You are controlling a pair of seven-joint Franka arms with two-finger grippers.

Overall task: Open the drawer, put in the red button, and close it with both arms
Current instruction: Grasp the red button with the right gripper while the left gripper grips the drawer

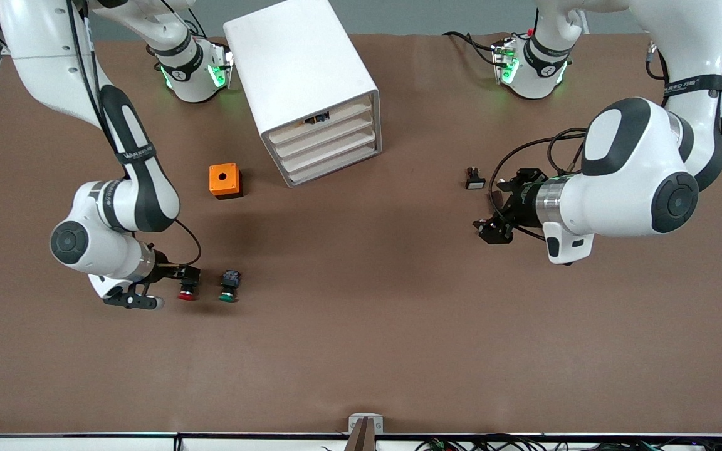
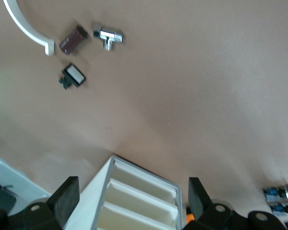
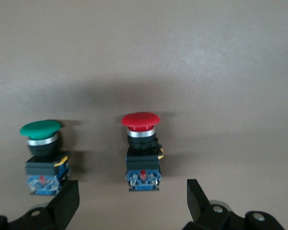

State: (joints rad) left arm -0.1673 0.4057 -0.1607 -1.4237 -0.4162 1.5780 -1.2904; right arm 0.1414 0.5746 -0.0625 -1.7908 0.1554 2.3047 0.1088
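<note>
Drawer (image 1: 329,139) shut, cabinet (image 1: 301,81) by the table's robot-side edge. Right gripper (image 1: 176,287) low at the red button (image 1: 187,289), jaws spread, nothing gripped, near the right arm's edge beside the green button (image 1: 229,286). Left gripper (image 1: 500,210) open, moving. Next: pull the drawer out.

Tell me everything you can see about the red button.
The red button has a round red mushroom cap, a silver ring, a black neck and a black-and-blue block base with a yellow bit. It lies on the brown table beside the green button, untouched, with the right gripper open above it.
</note>
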